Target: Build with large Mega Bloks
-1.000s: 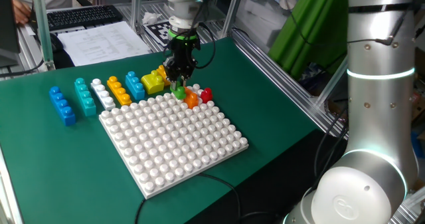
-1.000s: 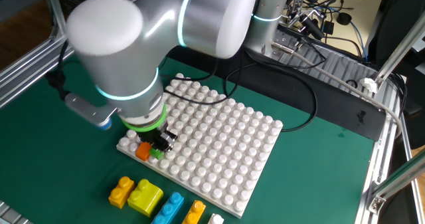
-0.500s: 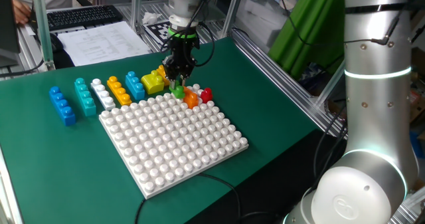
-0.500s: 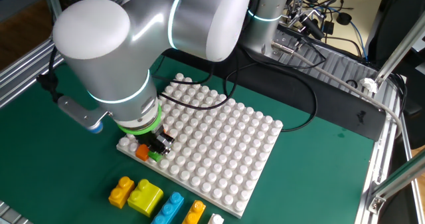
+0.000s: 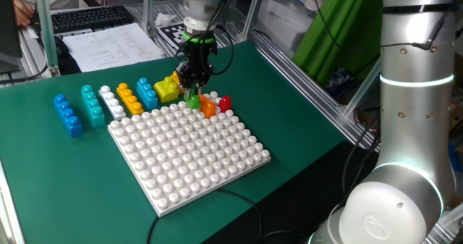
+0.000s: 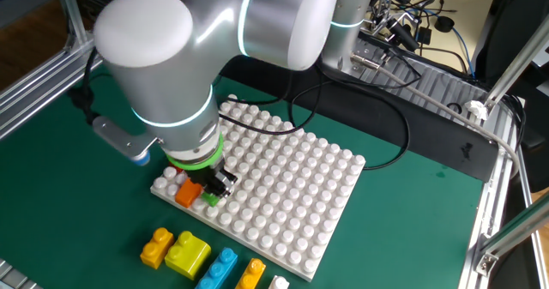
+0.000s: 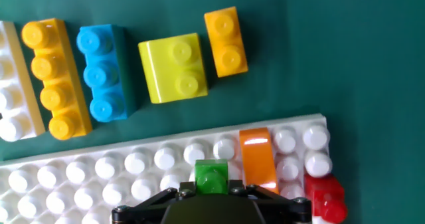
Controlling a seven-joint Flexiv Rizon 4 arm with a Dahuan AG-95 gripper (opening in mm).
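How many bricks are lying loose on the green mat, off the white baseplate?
7, in a row behind the baseplate: blue, teal, white, orange-yellow, light blue, lime, small orange-yellow. None seems hidden.

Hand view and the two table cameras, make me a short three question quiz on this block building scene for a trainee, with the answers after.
1. True or false: the green block between the fingers of the gripper sits on the white baseplate.
2. Which block on the baseplate is nearest the green one: A blue, B orange, C teal?
3. Fill in: off the baseplate, the lime-yellow block lies between the short orange-yellow block and the ___ block.

Key: 1 false; 2 B, the orange block; 3 blue.
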